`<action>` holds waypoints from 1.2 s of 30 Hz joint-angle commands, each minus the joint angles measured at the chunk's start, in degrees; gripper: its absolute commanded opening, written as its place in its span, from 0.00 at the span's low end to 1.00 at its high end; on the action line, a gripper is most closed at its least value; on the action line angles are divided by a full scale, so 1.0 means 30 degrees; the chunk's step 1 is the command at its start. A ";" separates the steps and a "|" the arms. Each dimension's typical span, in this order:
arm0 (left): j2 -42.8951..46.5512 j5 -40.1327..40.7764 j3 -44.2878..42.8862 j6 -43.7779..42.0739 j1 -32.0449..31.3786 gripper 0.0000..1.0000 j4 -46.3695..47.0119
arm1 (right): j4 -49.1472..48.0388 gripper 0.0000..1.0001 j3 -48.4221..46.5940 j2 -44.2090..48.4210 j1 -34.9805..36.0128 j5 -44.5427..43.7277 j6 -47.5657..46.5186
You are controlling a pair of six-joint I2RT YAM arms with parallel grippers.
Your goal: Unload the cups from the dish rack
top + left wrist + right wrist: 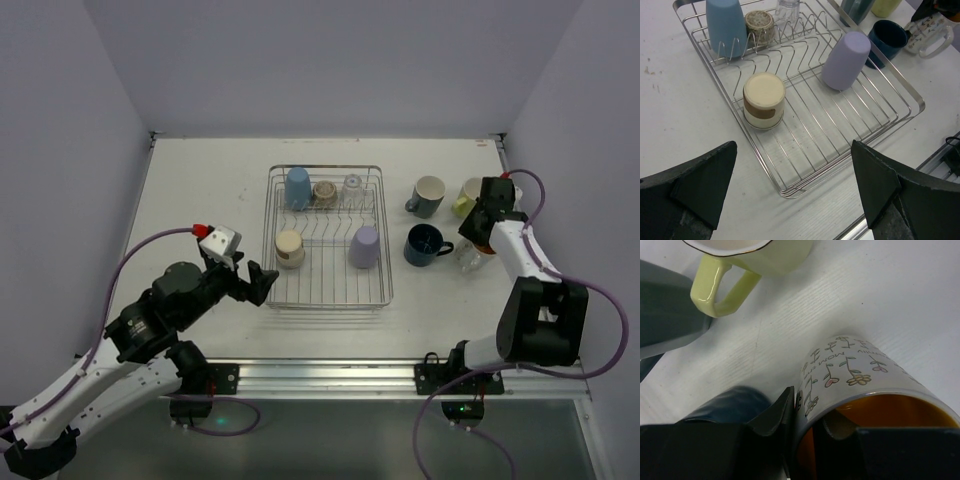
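Observation:
The silver wire dish rack (325, 167) sits mid-table and holds a light blue cup (298, 187), a beige patterned cup (325, 192), a clear cup (352, 186), a cream cup (290, 248) and a lavender cup (364, 246), all upside down. My left gripper (262, 283) is open and empty at the rack's near-left corner (790, 192). My right gripper (807, 422) is shut on the rim of a white orange-lined mug (865, 375), one finger inside and one outside. It holds the mug low, right of the dark blue mug (425, 244).
A grey-teal mug (428, 196) and a yellow-green mug (468, 196) stand on the table right of the rack; the yellow-green mug (755, 260) is just beyond the held mug. White walls close off the back and sides. A metal rail (330, 372) runs along the near edge.

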State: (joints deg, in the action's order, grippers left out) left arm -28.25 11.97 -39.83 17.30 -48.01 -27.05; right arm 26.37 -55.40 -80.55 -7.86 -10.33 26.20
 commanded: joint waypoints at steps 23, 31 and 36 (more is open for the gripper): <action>-0.2652 -0.2287 -0.1545 0.0062 0.0388 1.00 0.0987 | -0.2754 0.61 0.0065 0.3995 -0.0076 0.2328 0.1404; -0.6692 -0.4226 -0.3094 0.1088 -0.0517 1.00 0.4004 | -0.5592 0.62 0.4426 1.0700 -0.0047 0.6159 0.3130; -1.1025 -0.1560 -0.5113 0.0915 -0.3067 0.96 0.5644 | -0.7354 0.61 0.7854 1.5361 0.0480 0.9208 0.4978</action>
State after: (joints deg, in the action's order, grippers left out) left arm -55.48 3.95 -50.09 19.99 -54.22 -16.53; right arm 9.43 -35.83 -38.87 -7.25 8.84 36.86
